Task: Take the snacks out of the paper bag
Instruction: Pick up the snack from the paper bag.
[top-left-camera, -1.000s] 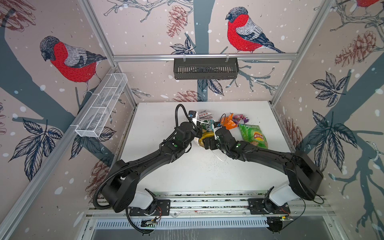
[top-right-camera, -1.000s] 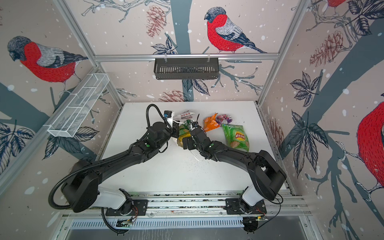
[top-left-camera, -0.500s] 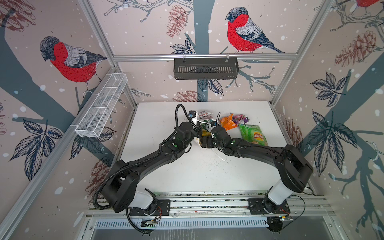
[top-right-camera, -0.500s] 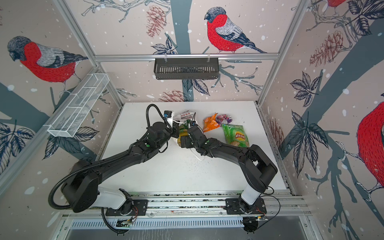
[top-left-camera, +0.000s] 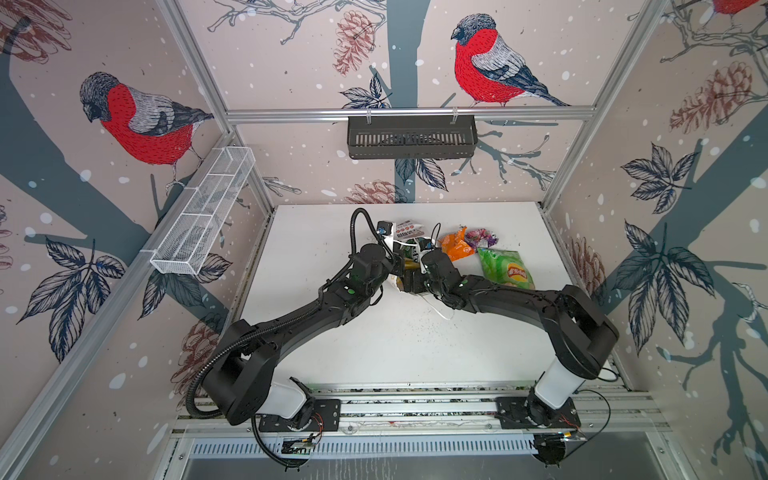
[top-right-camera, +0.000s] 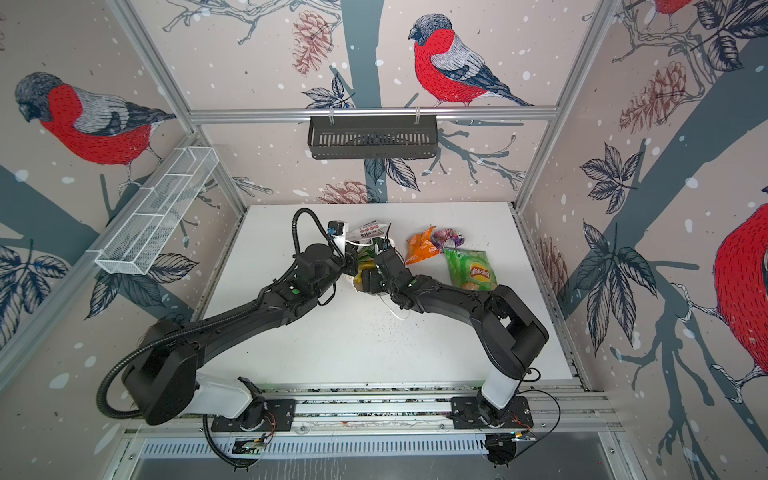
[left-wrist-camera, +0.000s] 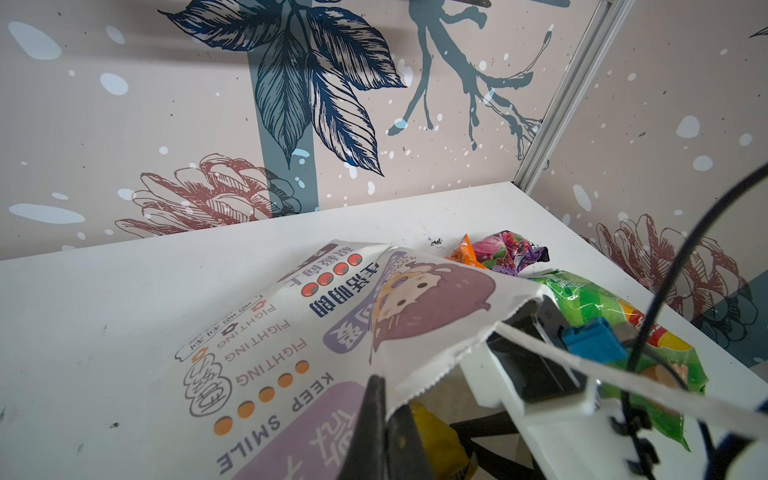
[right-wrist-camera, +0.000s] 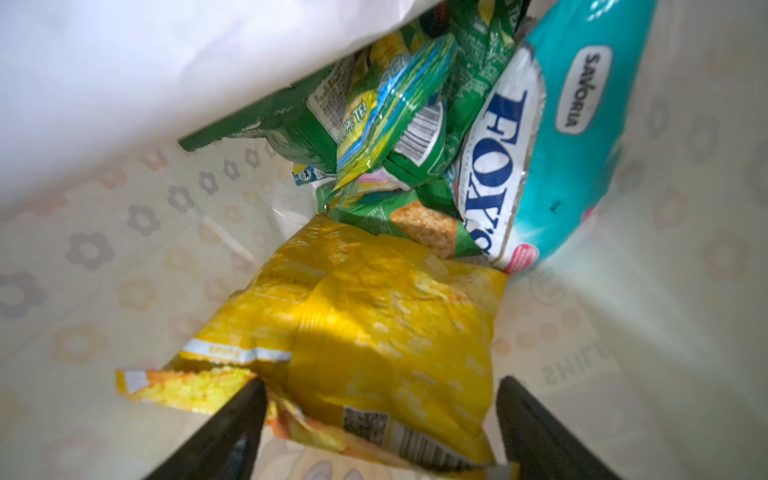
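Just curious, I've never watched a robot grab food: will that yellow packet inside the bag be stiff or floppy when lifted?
Probably floppy: the yellow packet is creased, crinkled foil. Likely light, since it looks thin. Its glossy skin may slip in the open right gripper.

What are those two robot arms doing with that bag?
They're emptying a paper bag. The left claw pinches the bag's rim, holding the mouth open. The right claw is inside, open, straddling a yellow packet, not gripping yet. A teal packet and green packets lie deeper in. An orange packet, a purple packet and a green chip bag already lie on the table.
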